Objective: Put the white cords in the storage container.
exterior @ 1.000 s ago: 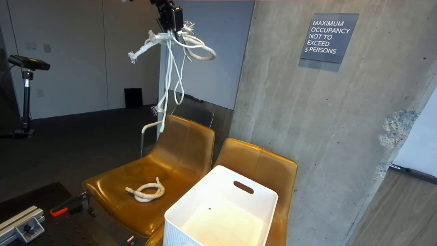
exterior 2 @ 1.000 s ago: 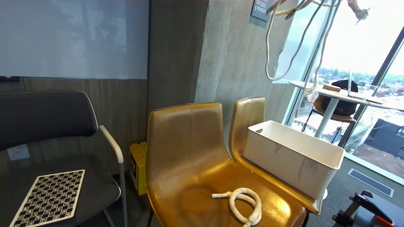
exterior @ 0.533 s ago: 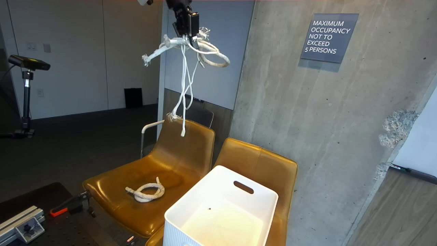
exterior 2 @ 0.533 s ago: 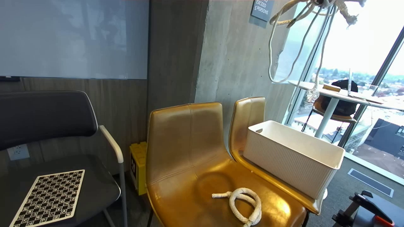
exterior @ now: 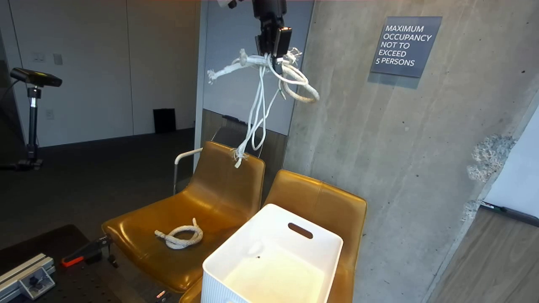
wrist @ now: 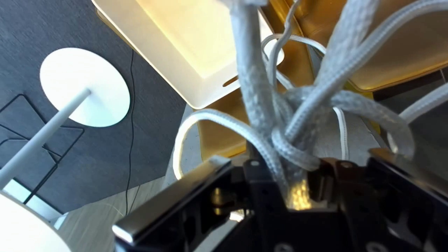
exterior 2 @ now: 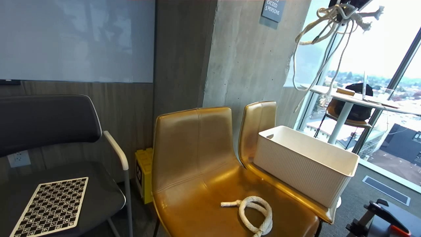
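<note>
1. The gripper [wrist: 296, 171] is being held high, pointing down, its jaws pressed close together with cord between them.
2. Between the jaws, the cords [wrist: 257, 98] are being pinched in one bunch, presumably so that several can be delivered at once.
3. Below the tool, thin ends are being left dangling; height is probably being used to clear the bin [exterior 2: 296, 168].
4. Further below, and off to one side of the tool in the wrist view, the bin is being supported, mouth up, by a chair [exterior: 328, 206], apparently for an easy drop.
5. Well below too, on the neighbouring seat [exterior: 214, 223], a looped cord [exterior: 179, 243] is being left, perhaps for another trip.
</note>
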{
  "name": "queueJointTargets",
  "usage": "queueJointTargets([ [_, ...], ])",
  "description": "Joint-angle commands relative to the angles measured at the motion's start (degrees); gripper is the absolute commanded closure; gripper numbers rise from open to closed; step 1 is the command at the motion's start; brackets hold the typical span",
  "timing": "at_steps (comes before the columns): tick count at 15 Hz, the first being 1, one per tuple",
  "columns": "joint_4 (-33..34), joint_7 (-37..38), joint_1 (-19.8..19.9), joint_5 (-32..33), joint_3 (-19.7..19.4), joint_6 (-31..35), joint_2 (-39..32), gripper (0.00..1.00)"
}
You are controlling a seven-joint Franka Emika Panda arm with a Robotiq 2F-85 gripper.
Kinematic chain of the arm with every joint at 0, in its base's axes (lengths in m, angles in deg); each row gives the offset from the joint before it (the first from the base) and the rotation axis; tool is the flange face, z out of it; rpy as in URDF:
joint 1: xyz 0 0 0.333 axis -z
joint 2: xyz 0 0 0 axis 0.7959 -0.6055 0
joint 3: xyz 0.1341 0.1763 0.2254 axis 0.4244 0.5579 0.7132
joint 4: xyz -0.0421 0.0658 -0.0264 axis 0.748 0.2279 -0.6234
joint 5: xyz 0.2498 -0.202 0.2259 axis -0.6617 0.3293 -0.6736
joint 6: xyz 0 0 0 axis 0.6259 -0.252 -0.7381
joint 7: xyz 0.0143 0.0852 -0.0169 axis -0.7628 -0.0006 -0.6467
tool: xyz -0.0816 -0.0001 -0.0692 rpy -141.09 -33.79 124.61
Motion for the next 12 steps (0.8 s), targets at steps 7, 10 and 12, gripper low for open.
queueJointTargets([
  [7, -1.07, -8.11, 8.78, -8.28, -3.1, 1.41, -8.33, 0.96],
  [10, -5.4, -11.42, 10.73, -10.28, -4.22, 5.14, -8.55, 0.96],
  [12, -7.3, -13.35, 11.64, -11.69, -4.64, 6.57, -8.8, 0.96],
])
